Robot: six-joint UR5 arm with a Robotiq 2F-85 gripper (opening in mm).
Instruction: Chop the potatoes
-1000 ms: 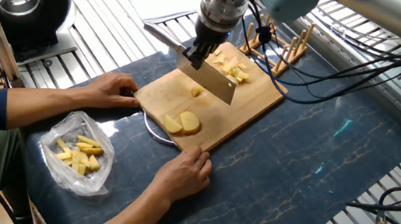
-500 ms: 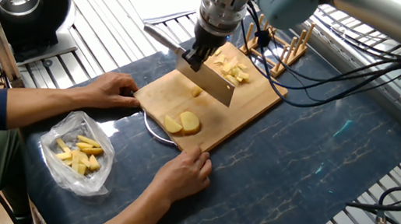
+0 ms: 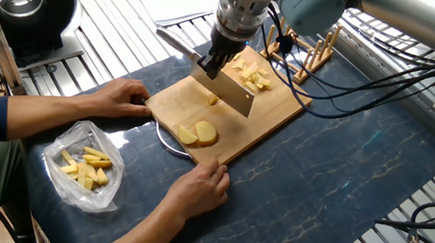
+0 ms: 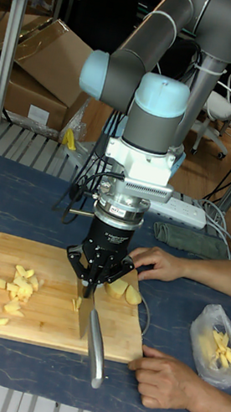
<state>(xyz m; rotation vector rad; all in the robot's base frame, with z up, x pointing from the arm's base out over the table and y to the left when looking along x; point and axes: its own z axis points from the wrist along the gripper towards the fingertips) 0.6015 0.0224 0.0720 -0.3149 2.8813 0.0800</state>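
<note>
On the wooden cutting board (image 3: 277, 111) lie two large pale potato slices (image 3: 199, 132) near its front edge, one small piece (image 3: 214, 99) in the middle, and a pile of chopped chunks (image 3: 251, 77) at the far end. My gripper (image 3: 216, 58) is shut on a cleaver (image 3: 227, 90), blade down across the middle of the board, right by the small piece. In the tall view the gripper (image 4: 96, 275) holds the cleaver (image 4: 94, 337) edge-on between the chopped pile (image 4: 18, 284) and the slices (image 4: 124, 291).
A person's hands (image 3: 123, 95) (image 3: 199, 189) hold the board at its left and front edges. A clear plastic bag (image 3: 85, 164) of yellow pieces lies front left. A wooden rack (image 3: 300, 48) stands behind the board. Cables trail on the right.
The cleaver and gripper have moved slightly down. The hands and potato slices have not moved.
</note>
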